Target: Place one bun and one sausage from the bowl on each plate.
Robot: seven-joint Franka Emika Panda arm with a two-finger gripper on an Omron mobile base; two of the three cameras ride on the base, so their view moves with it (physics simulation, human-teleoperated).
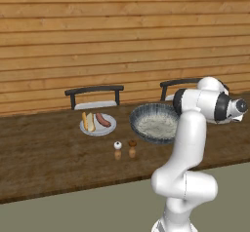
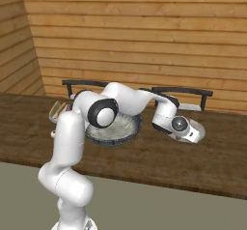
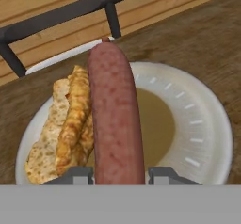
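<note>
My gripper [image 3: 120, 173] is shut on a reddish-brown sausage [image 3: 115, 119], which runs straight up the hand view from between the two fingertips. Below it lies a pale plate [image 3: 197, 124] with a golden bun [image 3: 66, 129] on its left half, right beside the sausage. In the right base view my hand [image 2: 185, 130] hangs low over the table to the right of the bowl [image 2: 126, 130]. The dark-rimmed bowl [image 1: 155, 124] shows only its pale speckled inside. The other plate [image 1: 108, 129], left of the bowl, carries a bun [image 1: 88, 121] and a sausage [image 1: 103, 120].
Two small shakers [image 1: 117, 149] [image 1: 132, 149] stand on the dark wooden table [image 1: 44, 153] in front of the bowl. Two dark chairs [image 1: 94, 97] [image 1: 178, 85] are pushed in at the far side, before a wooden plank wall. A chair back [image 3: 61, 16] rises just beyond the plate.
</note>
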